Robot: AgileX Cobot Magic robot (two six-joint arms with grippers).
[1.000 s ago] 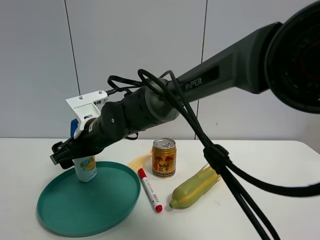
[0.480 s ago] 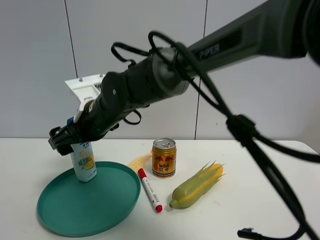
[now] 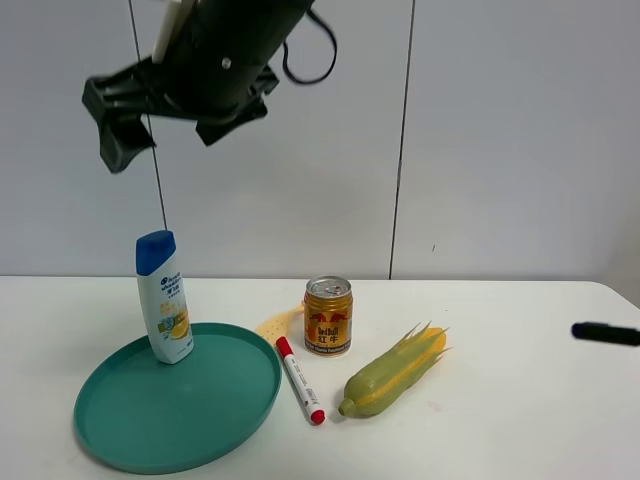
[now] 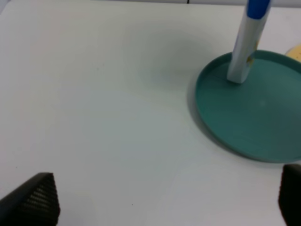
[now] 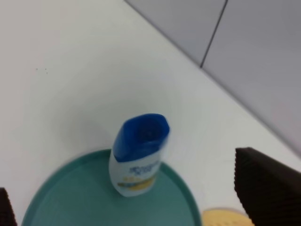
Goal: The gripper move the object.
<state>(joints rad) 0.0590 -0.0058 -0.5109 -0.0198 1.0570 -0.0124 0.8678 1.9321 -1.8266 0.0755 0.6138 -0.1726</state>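
The white shampoo bottle (image 3: 163, 300) with a blue cap stands upright and free on the far left part of the teal plate (image 3: 200, 420). My right gripper (image 3: 165, 135) hangs high above it, open and empty. The right wrist view looks down on the bottle (image 5: 138, 155) and the plate (image 5: 70, 197), with the gripper (image 5: 122, 183) spread wide. My left gripper (image 4: 162, 202) is open and empty over bare table; that view shows the bottle (image 4: 244, 47) on the plate (image 4: 254, 122) some way off.
A gold drink can (image 3: 328, 316) stands right of the plate. A red-capped marker (image 3: 299, 380) and an ear of corn (image 3: 392, 372) lie in front of it. A flat yellow piece (image 3: 275, 322) lies behind the marker. A dark part (image 3: 605, 333) juts in at the right edge.
My right gripper was closed around the bottle's top; it has let go and risen high above it. The bottle stays standing on the plate.
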